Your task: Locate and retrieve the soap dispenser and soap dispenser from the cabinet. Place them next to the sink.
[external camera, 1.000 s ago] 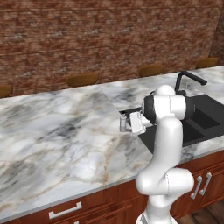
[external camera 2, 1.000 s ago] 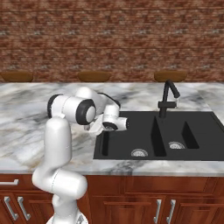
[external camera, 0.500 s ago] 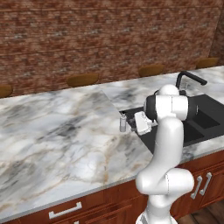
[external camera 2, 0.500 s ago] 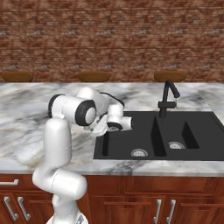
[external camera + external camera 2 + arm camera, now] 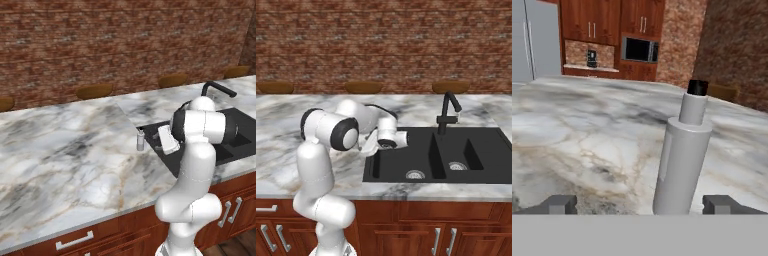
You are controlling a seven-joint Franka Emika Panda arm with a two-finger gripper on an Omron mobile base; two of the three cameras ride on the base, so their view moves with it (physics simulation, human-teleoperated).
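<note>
Looking across the scene, you see a grey-veined marble counter (image 5: pixel 70 155) running beneath a red brick wall (image 5: pixel 115 45), with reddish-brown drawers (image 5: pixel 421 235) under the edge. Wooden stool backs (image 5: pixel 94 91) line the far side. In the hand view, wall cabinets (image 5: pixel 614 20) with silver handles, a microwave (image 5: pixel 640 49) and a tall grey fridge (image 5: pixel 534 42) stand far off. You find the matte black sink (image 5: pixel 456 152) set into the counter, both basins bare apart from silver drains (image 5: pixel 415 175), its black faucet (image 5: pixel 448 112) behind. The pale grey soap dispenser (image 5: pixel 141 140) stands upright on the marble just beside the sink's left rim. Your gripper (image 5: pixel 641 204) has its jaws released, spread wide either side of the bottle, not touching it.
</note>
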